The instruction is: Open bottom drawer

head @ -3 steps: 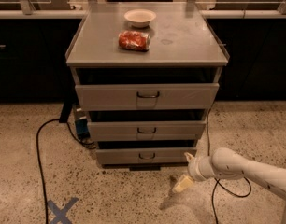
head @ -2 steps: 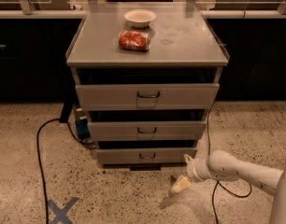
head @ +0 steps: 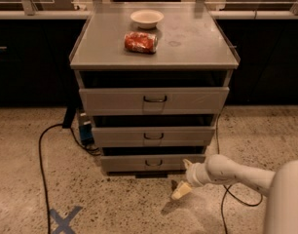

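Note:
The bottom drawer (head: pixel 154 163) is the narrowest grey front of three in the cabinet, with a small dark wire handle (head: pixel 153 163) at its centre. It stands close to flush with the cabinet. My gripper (head: pixel 184 179) is low over the floor, slightly in front of the drawer's right part, apart from the handle. One cream finger (head: pixel 180 191) points down to the floor and the other (head: pixel 187 164) points up near the drawer's corner. My white arm (head: pixel 236 173) reaches in from the right.
Above are the mid-sized drawer (head: pixel 153 136) and the tallest top drawer (head: pixel 154 100). A white bowl (head: pixel 147 18) and a red can (head: pixel 140 42) lie on the cabinet top (head: pixel 197 48). A black cable (head: pixel 42 150) loops on the floor at left, near blue tape (head: pixel 63 219).
My arm has shifted a little and more of its white body shows at the right edge. The gripper stays in front of the drawer's right part. The drawers have not moved.

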Available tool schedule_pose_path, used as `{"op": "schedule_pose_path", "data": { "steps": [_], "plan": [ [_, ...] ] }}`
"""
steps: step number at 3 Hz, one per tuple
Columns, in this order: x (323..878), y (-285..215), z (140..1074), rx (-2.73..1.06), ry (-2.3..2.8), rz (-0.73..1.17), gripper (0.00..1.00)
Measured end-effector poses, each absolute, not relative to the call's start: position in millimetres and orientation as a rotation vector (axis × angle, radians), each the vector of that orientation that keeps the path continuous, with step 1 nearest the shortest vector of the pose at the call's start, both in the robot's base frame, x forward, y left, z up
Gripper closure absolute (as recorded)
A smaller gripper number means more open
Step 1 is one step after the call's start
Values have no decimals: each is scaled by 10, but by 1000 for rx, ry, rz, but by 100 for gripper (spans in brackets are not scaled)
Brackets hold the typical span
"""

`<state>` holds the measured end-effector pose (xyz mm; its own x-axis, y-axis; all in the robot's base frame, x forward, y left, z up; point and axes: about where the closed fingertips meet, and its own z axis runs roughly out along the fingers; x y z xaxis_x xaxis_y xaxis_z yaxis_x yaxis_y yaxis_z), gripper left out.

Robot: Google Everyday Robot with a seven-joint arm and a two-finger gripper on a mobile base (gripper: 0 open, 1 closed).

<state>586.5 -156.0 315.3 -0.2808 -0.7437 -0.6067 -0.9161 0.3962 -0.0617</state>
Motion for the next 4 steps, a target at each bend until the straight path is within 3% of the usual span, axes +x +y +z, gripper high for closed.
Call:
{"op": "schedule_pose_path", "data": {
  "steps": [2,4],
  "plan": [
    [6285,-1279,2773,-1526,2044,390,0],
    [6372,-1265,2653,-1513,2037,403,0]
  ]
}}
